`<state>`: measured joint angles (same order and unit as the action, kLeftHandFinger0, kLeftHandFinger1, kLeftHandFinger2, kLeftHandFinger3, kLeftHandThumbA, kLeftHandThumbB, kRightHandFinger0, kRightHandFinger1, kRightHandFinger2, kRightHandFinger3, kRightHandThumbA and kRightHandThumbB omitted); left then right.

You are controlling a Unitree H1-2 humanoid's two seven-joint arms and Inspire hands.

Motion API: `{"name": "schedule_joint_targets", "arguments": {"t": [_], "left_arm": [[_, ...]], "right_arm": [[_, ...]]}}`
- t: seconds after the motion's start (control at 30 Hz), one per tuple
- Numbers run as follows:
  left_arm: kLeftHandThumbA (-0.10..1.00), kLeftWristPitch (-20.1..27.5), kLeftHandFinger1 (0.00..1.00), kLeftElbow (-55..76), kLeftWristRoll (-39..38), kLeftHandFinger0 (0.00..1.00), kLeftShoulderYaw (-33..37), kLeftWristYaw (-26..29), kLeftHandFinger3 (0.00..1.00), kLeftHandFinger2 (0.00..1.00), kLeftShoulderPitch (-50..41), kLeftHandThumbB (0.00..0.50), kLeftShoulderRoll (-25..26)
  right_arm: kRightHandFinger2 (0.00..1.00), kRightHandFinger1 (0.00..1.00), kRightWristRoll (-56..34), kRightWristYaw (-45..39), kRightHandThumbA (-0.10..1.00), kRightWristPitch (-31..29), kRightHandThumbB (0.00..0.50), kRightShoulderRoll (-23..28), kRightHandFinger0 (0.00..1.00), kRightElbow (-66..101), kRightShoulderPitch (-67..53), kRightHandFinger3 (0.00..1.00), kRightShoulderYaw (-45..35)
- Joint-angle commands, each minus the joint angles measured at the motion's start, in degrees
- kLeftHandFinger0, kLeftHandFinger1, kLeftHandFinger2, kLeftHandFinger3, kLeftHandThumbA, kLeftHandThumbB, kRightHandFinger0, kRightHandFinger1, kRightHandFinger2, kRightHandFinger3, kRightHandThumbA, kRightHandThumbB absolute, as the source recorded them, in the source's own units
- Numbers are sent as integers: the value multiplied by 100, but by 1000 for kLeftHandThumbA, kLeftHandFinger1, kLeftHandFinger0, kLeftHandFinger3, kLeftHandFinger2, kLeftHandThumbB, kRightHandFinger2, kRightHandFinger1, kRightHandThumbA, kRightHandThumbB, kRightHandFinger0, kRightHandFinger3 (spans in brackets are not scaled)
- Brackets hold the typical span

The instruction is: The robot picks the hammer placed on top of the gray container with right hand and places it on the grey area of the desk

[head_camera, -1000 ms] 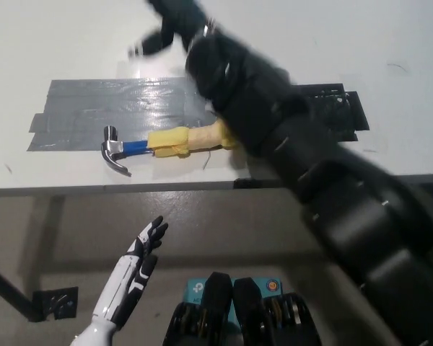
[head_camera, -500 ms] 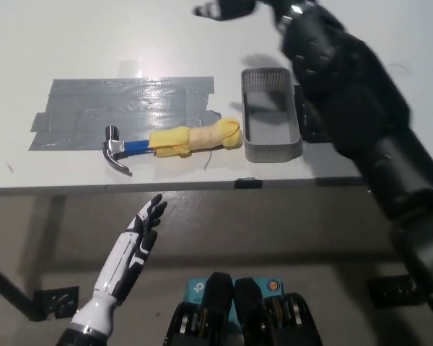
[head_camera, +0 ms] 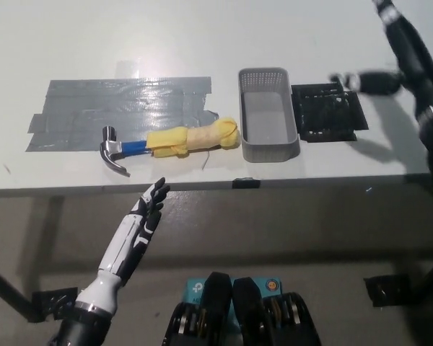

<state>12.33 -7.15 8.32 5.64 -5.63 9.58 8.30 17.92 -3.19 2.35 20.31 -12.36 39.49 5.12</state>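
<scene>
The hammer [head_camera: 169, 142] lies flat on the white desk, its steel head [head_camera: 114, 150] and blue neck on the grey taped area [head_camera: 108, 108]. Its yellow padded handle [head_camera: 195, 138] reaches right to the gray container [head_camera: 268, 148], which shows nothing inside. My black right hand [head_camera: 362, 81] hovers blurred above the desk's far right, beyond a black mat [head_camera: 326, 112]; it is open and holds nothing, well away from the hammer. My white left hand [head_camera: 146, 215] rests open below the desk's front edge.
The desk's front edge [head_camera: 202, 187] runs across the middle of the picture, with floor below it. A small dark bracket [head_camera: 245, 183] sits on that edge. My right forearm [head_camera: 418, 65] rises along the right border.
My right arm has swung from over the hammer and container to the far right, uncovering both. The hammer has stayed where it lay. My left hand has moved a little forward.
</scene>
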Motion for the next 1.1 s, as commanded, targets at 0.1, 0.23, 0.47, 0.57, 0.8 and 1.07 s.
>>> {"name": "schedule_joint_targets", "arguments": {"t": [0.1,0.23,0.47,0.57,0.8,1.07], "left_arm": [[1000,235,1000,8,-243,1000,-284,258,1000,1000,234,278,-111],[1000,286,1000,88,-212,1000,-260,249,1000,1000,-95,275,-91],[1000,361,1000,299,-174,1000,-244,188,1000,1000,-830,276,-94],[1000,380,1000,369,-188,1000,-253,131,1000,1000,-1051,261,-87],[1000,304,1000,428,-241,1000,-353,66,1000,1000,-1259,278,-17],[1000,379,1000,410,-195,1000,-404,108,1000,1000,-1345,269,-12]], "right_arm": [[1000,1000,-2418,131,1000,216,427,39,1000,5535,-3022,1000,-936],[1000,1000,-2066,35,1000,-406,367,-307,1000,4296,-3567,1000,-641],[1000,1000,-1766,47,975,-1078,248,-1044,1000,2119,-4006,1000,-387],[1000,1000,-1686,22,947,-1338,237,-1231,1000,1592,-4109,1000,-389],[1000,1000,-1833,-110,900,-1619,179,-1405,1000,1185,-4319,1000,-361],[1000,1000,-1845,-220,854,-1629,223,-1332,1000,1031,-4349,1000,-331]]}}
